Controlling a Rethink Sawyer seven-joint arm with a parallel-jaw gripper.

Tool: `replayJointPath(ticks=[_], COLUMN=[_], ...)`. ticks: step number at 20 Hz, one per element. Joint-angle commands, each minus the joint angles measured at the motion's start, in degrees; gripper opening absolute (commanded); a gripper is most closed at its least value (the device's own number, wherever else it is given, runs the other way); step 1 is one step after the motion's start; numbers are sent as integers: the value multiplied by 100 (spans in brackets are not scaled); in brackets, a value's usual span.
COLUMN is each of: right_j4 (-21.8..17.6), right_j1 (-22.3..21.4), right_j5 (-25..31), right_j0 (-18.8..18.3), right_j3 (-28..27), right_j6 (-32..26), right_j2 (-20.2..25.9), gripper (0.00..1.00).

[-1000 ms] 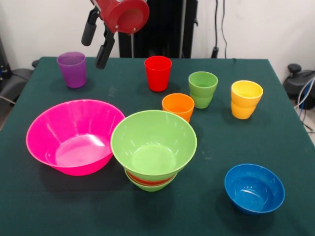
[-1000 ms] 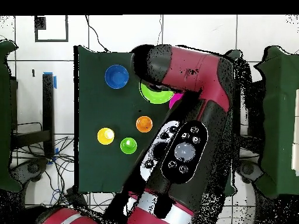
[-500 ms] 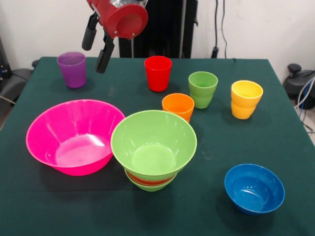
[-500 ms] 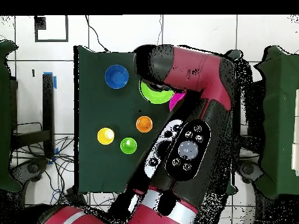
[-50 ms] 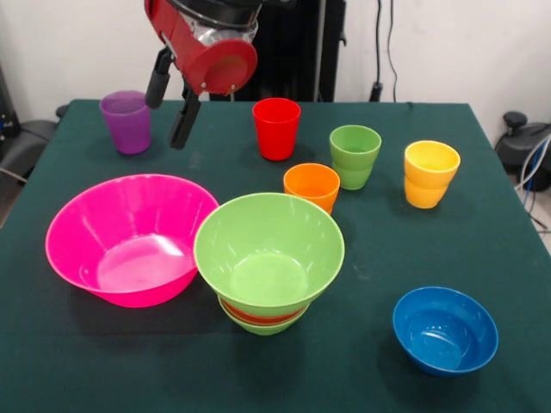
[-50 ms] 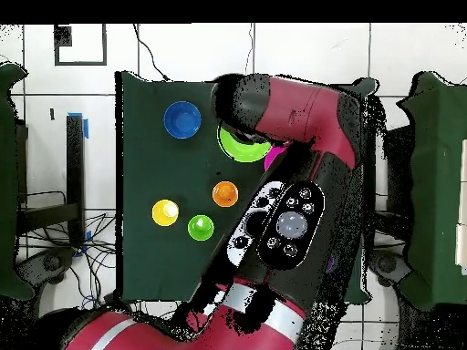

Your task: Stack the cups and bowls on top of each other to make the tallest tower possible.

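Gripper (image 5: 170, 103) lowered slightly beside purple cup (image 5: 126, 121), fingers spread, empty; bowls unmoved.

The 5 cups, such as the purple cup (image 5: 126, 121), look like smooth plastic, slightly translucent. The pink bowl (image 5: 129, 238), large green bowl (image 5: 269, 250) and blue bowl (image 5: 445, 329) are glossy plastic with bright highlights. The worktop (image 5: 482, 215) wears matt dark green cloth. The arm (image 5: 207, 47) has glossy red shells.

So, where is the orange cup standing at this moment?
In the front view the orange cup stands near the table's middle, just behind the large green bowl, with the light green cup to its right.
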Motion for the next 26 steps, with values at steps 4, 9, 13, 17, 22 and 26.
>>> replayJointPath(ticks=[4, 9, 13, 17, 22, 26], right_j4=[-448, -449, -501, -489, -610, -724], right_j1=[582, 697, 787, 670, 455, 240], right_j5=[-412, -555, -472, -147, -8, -75], right_j0=[-134, -190, -167, -172, -171, -257], right_j3=[432, 447, 411, 508, 732, 942], right_j6=[-576, -703, -698, -855, -1036, -1262], right_j2=[861, 948, 880, 856, 777, 813], gripper=[100, 100, 100, 100, 100, 100])
